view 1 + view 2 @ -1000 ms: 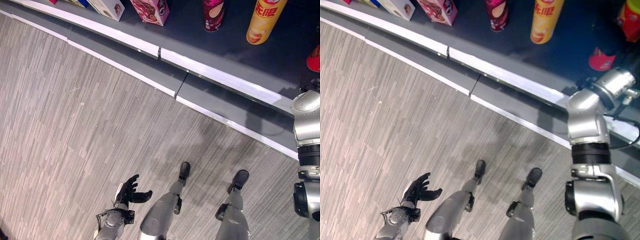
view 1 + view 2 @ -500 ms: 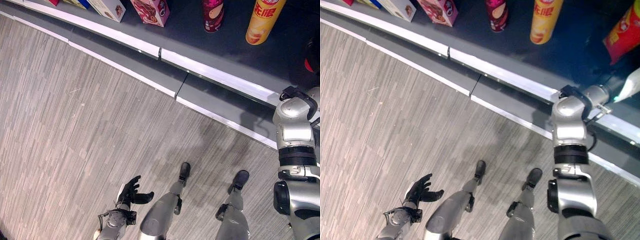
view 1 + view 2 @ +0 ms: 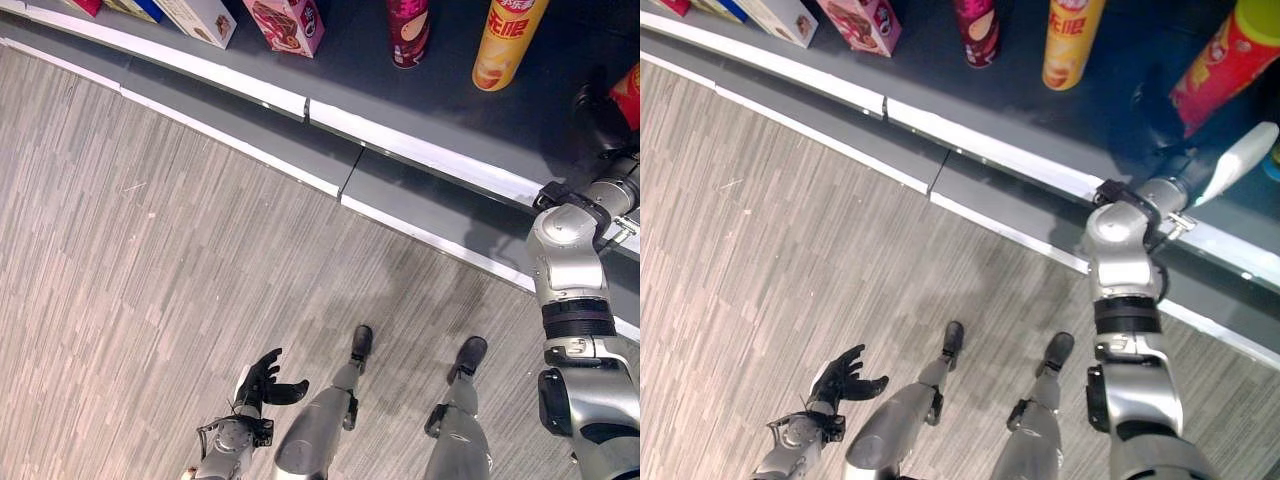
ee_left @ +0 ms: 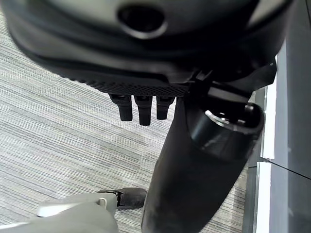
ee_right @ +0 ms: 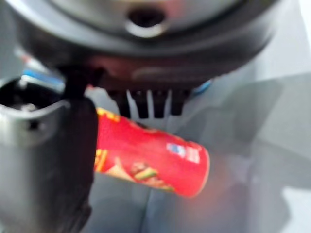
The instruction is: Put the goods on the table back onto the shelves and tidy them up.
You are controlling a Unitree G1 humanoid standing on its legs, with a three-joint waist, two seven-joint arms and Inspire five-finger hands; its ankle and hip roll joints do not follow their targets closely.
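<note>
Red can point(image 3: 1225, 62) now nearer shelf edge point(image 3: 990, 150)

Matt grey shelf point(image 3: 440, 90) board, smooth, edged with a glossy white strip point(image 3: 420, 152) that looks like plastic. Printed cardboard on the pink box point(image 3: 285, 22) and the white box point(image 3: 198, 14), faintly shiny. Glossy printed wrap on the yellow tube point(image 3: 505, 40), the maroon tube point(image 3: 408, 30) and the red tube point(image 3: 1220, 65). Floor point(image 3: 150, 280) of streaked grey planks, matt, wood-look. Dull black plastic on the left hand point(image 3: 262, 381).
</note>
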